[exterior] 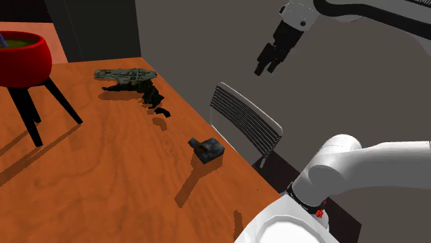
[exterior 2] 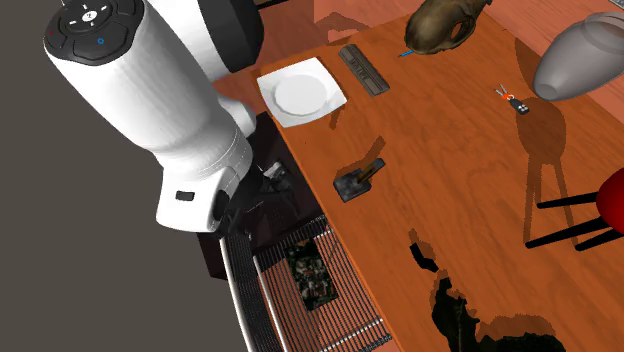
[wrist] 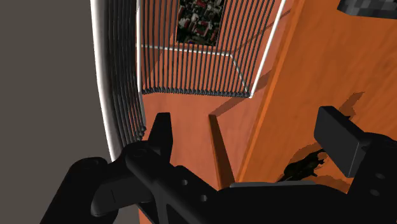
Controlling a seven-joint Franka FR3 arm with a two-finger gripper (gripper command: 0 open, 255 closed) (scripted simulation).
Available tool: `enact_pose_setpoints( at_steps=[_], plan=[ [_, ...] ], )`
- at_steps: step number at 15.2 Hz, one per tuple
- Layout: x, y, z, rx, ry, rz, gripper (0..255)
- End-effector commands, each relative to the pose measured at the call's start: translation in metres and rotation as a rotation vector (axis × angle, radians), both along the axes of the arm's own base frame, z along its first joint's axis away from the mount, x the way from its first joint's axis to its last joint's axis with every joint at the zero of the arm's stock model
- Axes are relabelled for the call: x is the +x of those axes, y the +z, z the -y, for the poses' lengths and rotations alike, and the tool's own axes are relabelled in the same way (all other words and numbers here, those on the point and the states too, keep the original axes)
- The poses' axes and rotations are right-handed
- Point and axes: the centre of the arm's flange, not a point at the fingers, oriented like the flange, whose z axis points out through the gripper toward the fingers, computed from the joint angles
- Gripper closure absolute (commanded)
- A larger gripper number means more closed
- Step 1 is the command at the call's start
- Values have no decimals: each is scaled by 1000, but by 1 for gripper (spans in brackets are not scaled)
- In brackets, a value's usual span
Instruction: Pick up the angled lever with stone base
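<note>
all-black two-finger gripper (exterior: 271, 61): fingers (wrist: 162, 130) apart, clasping nothing | hangs above the grey wire-backed chair (exterior: 245, 119), off the orange-brown wooden table (exterior: 103, 172) | dark grey angled lever with stone base (exterior: 206, 149): on the table near its right edge in the shoulder view, well apart from the gripper

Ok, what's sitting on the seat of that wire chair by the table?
A small flat patch, mottled dark green and red, lies on the seat of the wire chair. What it is I cannot tell, and it covers the wires beneath it.
</note>
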Motion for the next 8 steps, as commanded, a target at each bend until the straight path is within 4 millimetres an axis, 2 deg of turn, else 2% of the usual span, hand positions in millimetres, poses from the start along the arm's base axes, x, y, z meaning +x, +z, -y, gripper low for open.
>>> enact_pose_setpoints(
  at_steps=[1,8],
  plan=[
    [0,0,0,0,0,0,0],
    [43,-30,-79,-70,376,-21,0]
  ],
)
